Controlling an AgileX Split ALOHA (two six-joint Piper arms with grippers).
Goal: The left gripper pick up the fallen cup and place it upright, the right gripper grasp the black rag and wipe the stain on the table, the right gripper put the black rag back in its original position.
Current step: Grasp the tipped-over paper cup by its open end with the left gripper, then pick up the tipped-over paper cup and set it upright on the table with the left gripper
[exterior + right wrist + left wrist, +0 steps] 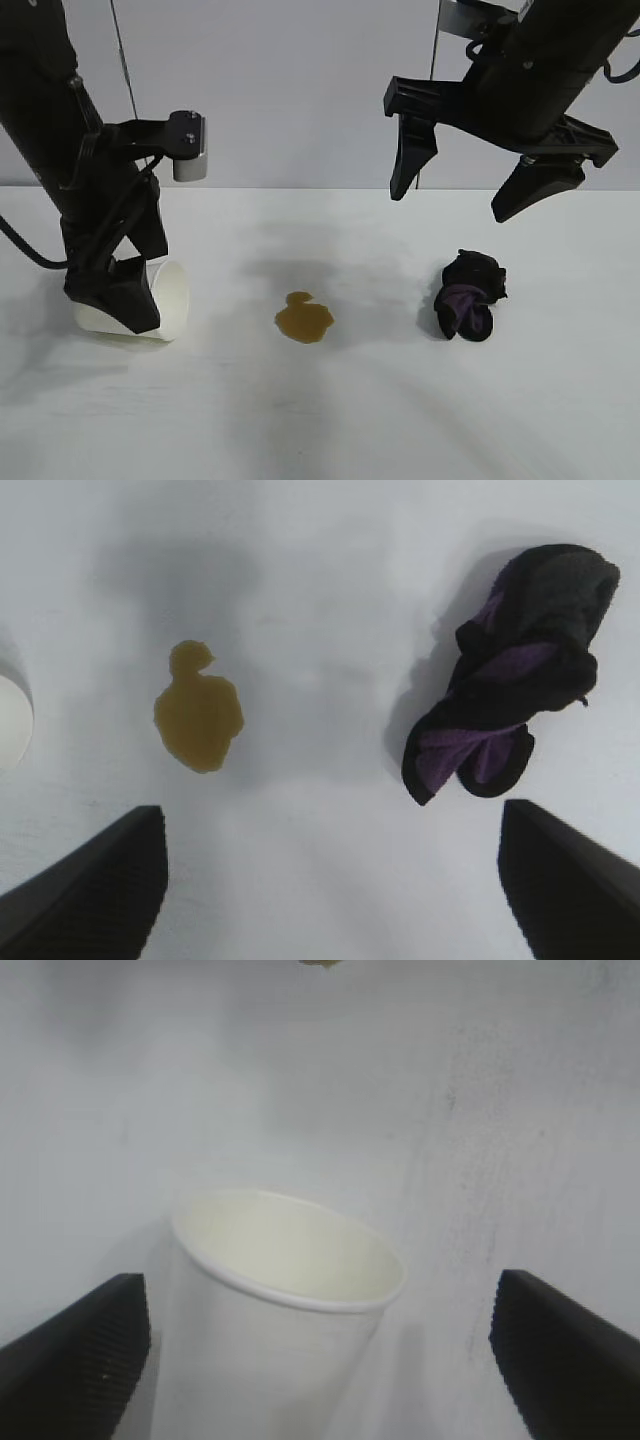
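Exterior cam faces both arms from the front, slightly above the table (330,420), mid-range. Left wrist cam looks steeply down, close over the cup (280,1300) mouth. Right wrist cam looks down from higher, wider. Exterior and right wrist share the stain (304,318) and the black rag (470,295); all three show the cup.

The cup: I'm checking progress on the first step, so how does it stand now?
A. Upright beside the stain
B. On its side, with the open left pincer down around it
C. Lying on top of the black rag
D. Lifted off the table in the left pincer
B: the cup lies on its side on the table, and the left pincer stands open with a finger on either side of it.
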